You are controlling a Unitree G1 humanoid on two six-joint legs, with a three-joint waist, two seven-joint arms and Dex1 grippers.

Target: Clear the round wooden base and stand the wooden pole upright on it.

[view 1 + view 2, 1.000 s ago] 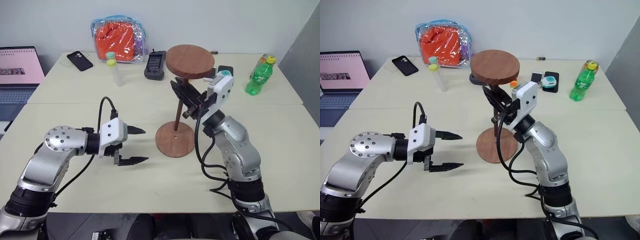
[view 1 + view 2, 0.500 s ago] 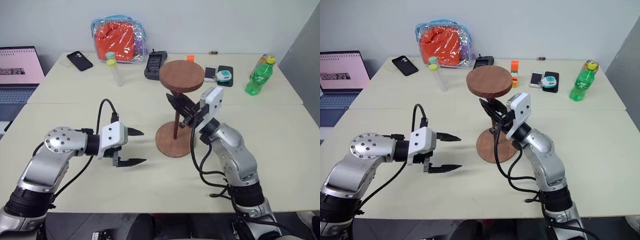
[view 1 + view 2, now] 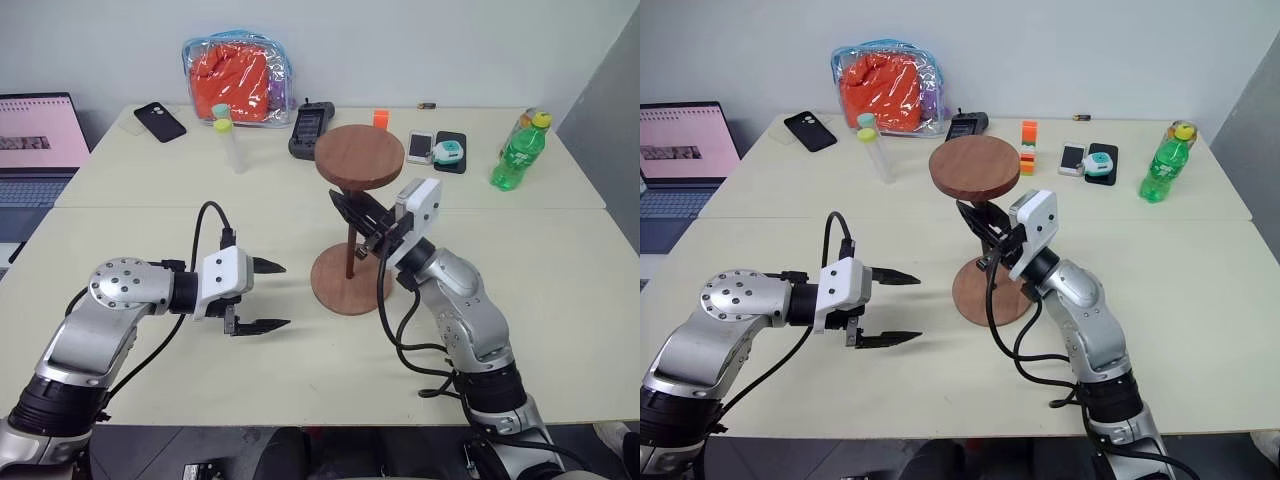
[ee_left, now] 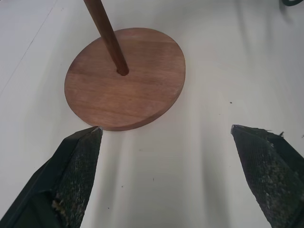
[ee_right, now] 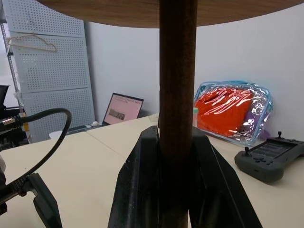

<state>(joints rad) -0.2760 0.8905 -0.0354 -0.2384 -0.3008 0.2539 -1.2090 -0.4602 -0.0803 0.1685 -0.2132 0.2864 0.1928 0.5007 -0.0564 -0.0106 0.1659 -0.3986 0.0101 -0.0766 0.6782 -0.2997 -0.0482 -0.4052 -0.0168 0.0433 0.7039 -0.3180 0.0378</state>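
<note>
The right gripper point(image 3: 352, 212) is clamping the wooden pole point(image 3: 351, 240) mid-shaft, steadying its foot in the round wooden base point(image 3: 349, 279)'s centre hole — the left gripper point(image 3: 268, 296) is hovering beside it on the counter point(image 3: 560, 300), fingers apart, likely ready to help.

— What is carried by the cream table point(image 3: 150, 385)?
— The round wooden base point(image 3: 349, 279) is laid flat near the middle. Along the far edge a laptop point(image 3: 38, 150), a black phone point(image 3: 160, 121), a clear pouch point(image 3: 238, 76) and a green bottle point(image 3: 520, 150) are seen.

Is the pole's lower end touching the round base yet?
Touching. In the left wrist view the wooden pole runs down into the centre hole of the round wooden base, with no gap showing where they meet.
</note>
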